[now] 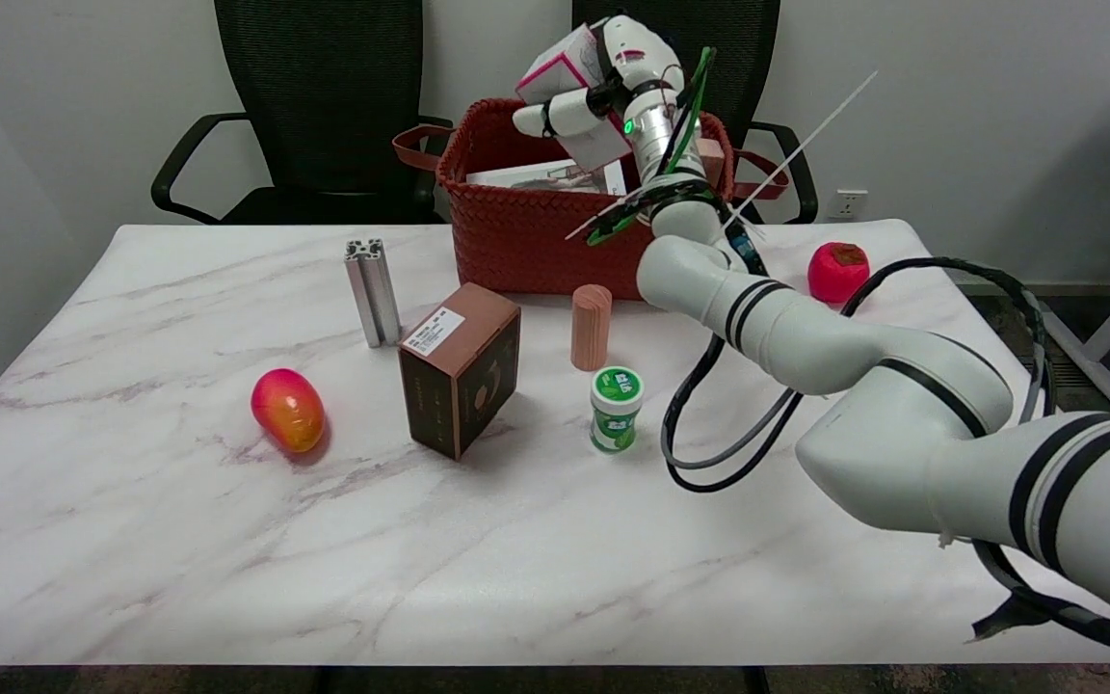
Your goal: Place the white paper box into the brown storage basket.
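My right hand [603, 92] is raised above the brown woven storage basket [526, 241] at the table's far edge. It grips a white paper box with pink edging [560, 69], tilted, with the thumb and fingers wrapped around it. The box hangs in the air over the basket's open top, apart from the rim. Inside the basket lies a flat white item [541, 176], partly hidden by my hand and wrist.
On the marble table stand a brown carton [460, 381], an aluminium profile [373, 291], a pinkish cylinder [591, 327] and a green-lidded jar [616, 409]. A mango-like fruit [288, 410] lies left, a red fruit [837, 271] far right. Black chairs stand behind.
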Controlling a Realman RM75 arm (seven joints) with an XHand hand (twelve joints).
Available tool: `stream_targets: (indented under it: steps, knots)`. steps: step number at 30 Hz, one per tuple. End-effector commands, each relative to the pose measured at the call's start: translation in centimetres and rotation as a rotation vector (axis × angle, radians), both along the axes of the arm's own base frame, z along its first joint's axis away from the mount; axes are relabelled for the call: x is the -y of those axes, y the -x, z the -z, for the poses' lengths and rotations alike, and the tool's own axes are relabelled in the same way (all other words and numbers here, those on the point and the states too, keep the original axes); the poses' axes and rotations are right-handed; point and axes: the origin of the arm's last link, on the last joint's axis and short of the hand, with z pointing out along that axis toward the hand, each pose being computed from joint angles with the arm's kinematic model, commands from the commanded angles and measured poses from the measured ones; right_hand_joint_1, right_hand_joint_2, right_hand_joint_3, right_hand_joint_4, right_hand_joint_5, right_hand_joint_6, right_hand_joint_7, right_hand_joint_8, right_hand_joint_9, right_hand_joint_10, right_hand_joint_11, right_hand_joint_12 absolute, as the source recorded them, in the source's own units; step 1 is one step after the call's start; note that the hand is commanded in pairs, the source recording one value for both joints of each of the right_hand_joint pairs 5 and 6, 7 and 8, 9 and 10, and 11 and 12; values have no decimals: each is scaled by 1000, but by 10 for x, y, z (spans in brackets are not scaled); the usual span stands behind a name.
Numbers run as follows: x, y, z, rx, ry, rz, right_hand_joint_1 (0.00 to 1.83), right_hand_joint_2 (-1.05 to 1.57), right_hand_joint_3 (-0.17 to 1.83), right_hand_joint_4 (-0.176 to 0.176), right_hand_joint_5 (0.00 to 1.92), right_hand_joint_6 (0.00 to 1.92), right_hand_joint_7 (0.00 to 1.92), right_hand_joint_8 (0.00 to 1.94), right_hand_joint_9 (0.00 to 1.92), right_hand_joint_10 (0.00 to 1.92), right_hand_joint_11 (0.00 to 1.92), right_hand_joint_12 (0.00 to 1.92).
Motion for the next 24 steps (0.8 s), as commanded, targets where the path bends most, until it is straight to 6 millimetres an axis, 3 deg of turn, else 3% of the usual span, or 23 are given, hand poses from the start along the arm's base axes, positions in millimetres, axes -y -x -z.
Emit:
stream_targets:
  steps: [1,15,19,21,24]
  knots:
    - [10,29,-22,-264,84,268,1049,484,455,0,1122,1122,1329,1329,1115,1115,697,697]
    - [8,32,-33,-208,108,270,1017,530,407,0,1125,1125,1324,1324,1085,1085,684,684]
    - [6,36,-34,-136,114,274,1009,512,403,0,1024,1024,1293,1293,1028,1028,688,688]
    - [6,36,-35,-59,116,265,994,411,449,0,802,802,1069,1069,735,735,665,665]
    - [5,35,-36,-5,115,253,976,209,468,0,122,122,676,676,502,502,418,418]
